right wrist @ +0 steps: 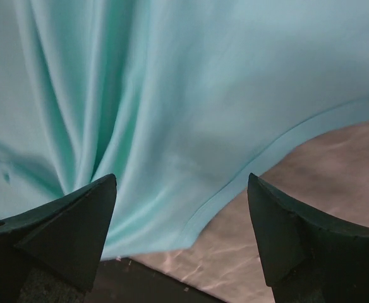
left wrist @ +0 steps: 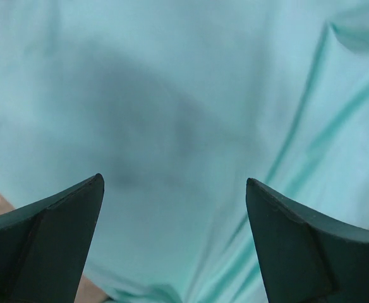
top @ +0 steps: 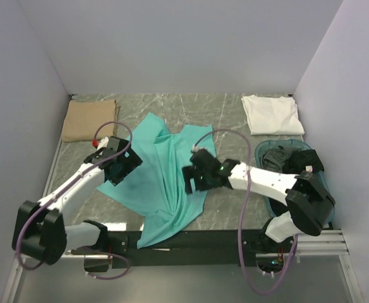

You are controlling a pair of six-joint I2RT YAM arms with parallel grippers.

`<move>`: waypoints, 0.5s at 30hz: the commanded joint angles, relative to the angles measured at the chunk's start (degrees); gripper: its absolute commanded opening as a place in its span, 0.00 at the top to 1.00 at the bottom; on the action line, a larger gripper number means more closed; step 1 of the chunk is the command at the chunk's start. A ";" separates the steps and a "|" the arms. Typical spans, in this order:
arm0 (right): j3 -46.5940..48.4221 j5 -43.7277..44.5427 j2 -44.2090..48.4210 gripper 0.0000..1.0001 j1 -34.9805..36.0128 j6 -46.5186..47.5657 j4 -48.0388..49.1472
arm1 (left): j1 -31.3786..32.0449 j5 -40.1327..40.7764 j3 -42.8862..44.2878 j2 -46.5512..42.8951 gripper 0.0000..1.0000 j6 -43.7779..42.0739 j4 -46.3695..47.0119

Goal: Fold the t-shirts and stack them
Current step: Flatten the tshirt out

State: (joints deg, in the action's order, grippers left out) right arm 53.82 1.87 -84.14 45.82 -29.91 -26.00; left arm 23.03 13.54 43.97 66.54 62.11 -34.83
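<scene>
Teal tee [top: 162,189] lies rumpled, long axis running from mid-table to the near edge, between my pincers: left pincer [left wrist: 175,183] open above its left side, right pincer [right wrist: 181,180] open above its right hem, both equally near. Marble table [top: 229,113]; folded tan tee [top: 90,120] far left, white tee [top: 271,113] far right

You see the teal t-shirt [top: 162,183] spread rumpled in the middle, its lower end draped over the near edge. The tan t-shirt [top: 88,120] lies folded far left, the white t-shirt [top: 271,113] folded far right, and the dark grey t-shirts [top: 277,158] are bunched just nearer.
</scene>
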 commanded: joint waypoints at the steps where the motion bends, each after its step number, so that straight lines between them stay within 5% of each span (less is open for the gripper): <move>1: -4.51 -2.91 2.93 0.10 6.81 -7.60 6.04 | -5.61 -5.54 -0.63 4.72 0.00 -5.41 7.21; 8: -8.20 -7.32 -0.94 0.10 10.95 -11.57 11.67 | -11.07 -8.80 -0.90 13.34 0.01 -7.35 10.83; 15: -8.82 -5.03 -6.03 0.10 6.13 -11.31 8.51 | -11.95 -6.60 -3.18 11.68 0.01 -7.09 10.57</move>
State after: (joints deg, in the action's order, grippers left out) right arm 45.89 -4.89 -88.01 54.83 -40.45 -16.93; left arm 11.44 6.72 41.78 80.34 56.18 -25.54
